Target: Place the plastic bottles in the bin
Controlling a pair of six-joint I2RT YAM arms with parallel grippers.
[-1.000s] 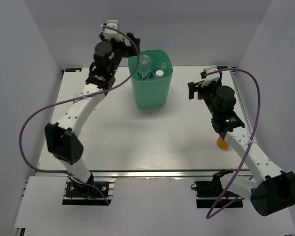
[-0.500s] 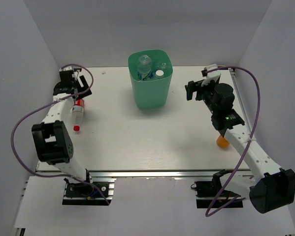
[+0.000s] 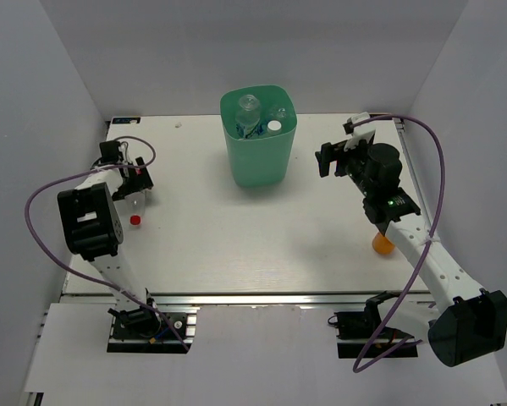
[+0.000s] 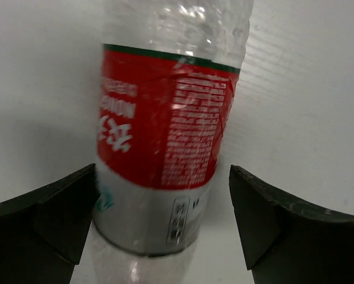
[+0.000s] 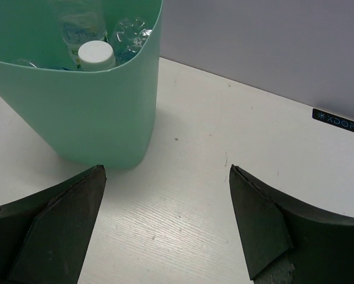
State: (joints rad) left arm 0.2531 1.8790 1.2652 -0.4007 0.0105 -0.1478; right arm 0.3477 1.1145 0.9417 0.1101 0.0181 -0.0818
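Note:
A clear bottle with a red label lies on the table at the far left, its red cap pointing toward the near edge. My left gripper is low over it, open, one finger on each side of the body; in the top view this gripper hides most of the bottle. The mint-green bin stands at the back centre with several bottles inside. The round orange fruit lies under my right forearm. My right gripper is open and empty, right of the bin.
The enclosure's grey walls stand close on the left, back and right. A purple cable loops from each arm. The table's left edge is just beyond the left gripper. A white-capped bottle shows inside the bin.
My left arm swung from above the bin to the table's far left and came down around the red-labelled bottle. My right gripper shifted slightly left.

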